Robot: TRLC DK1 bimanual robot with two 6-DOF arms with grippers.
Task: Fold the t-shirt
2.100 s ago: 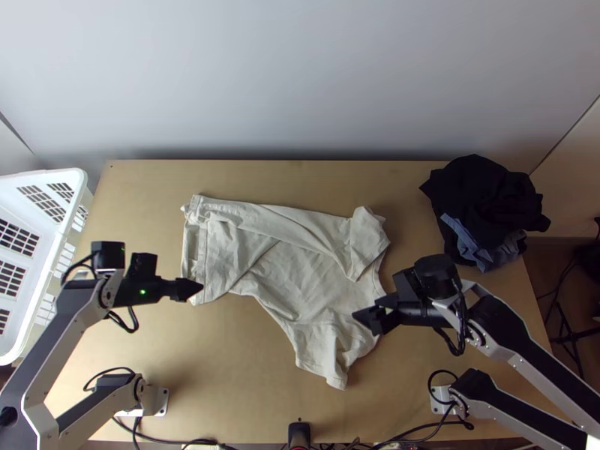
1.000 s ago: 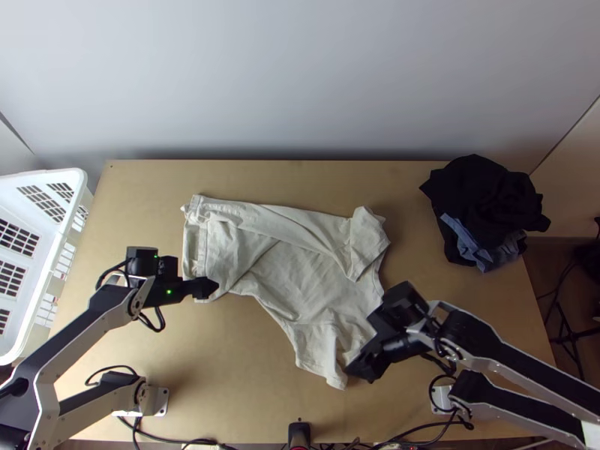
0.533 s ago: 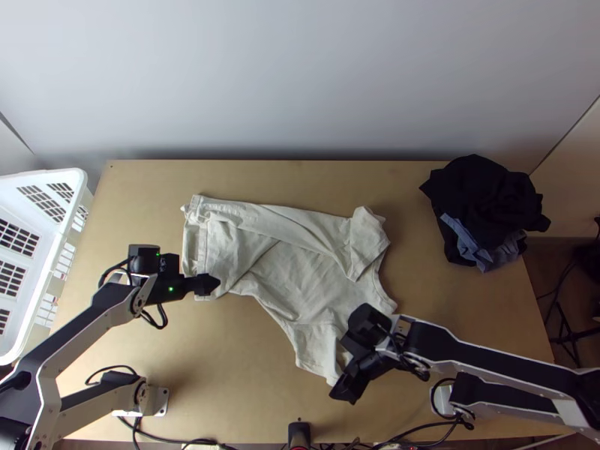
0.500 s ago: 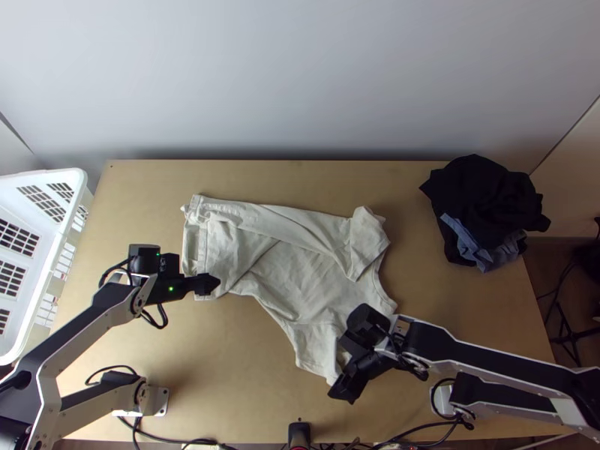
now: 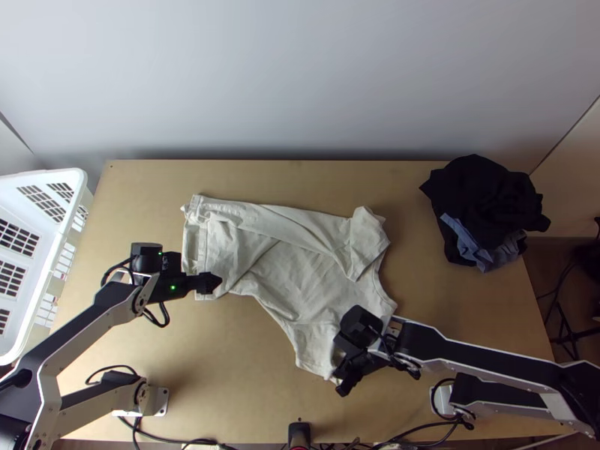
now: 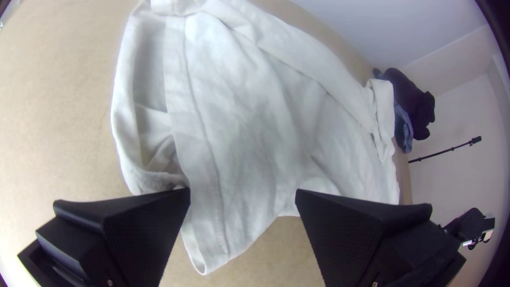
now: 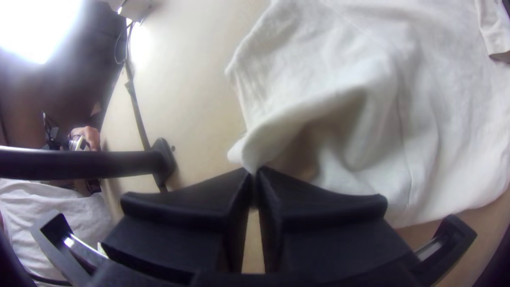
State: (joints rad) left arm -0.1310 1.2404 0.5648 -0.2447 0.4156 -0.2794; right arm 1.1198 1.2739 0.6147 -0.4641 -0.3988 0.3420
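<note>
Off-white cloth t-shirt (image 5: 300,277) is lying right under both sets of jaws, kinda half sorted. The right gripper (image 5: 343,382) (flat black fingers) has its jaws shut down on a bit of the shirt's near edge, tips basically together, and the fabric lifts into a little rumpled fold right in front of them. The left gripper (image 5: 214,283), same flat black type, has its jaws spread wide with nothing pinched. A hemmed corner of the shirt pokes into the gap between those fingers, and one fingertip is right by the edge; can't tell if it's touching.

Past the jaws the shirt is mostly spread out but wrinkly, with a long strip folded over along its far side and a bunched flap at the end of that strip, up beyond the right jaws. All of it sits on the light wooden table (image 5: 225,352).

There's a stubby black post (image 5: 299,433) near the right jaws, toward the table's near edge. A white plastic basket with slotted sides (image 5: 67,174) is well off to the left of the left jaws. Farthest out, beyond and to the right of the right jaws, there's a heap of black cloth (image 5: 487,195) with a blue-grey piece of cloth (image 5: 484,255) sticking out.
</note>
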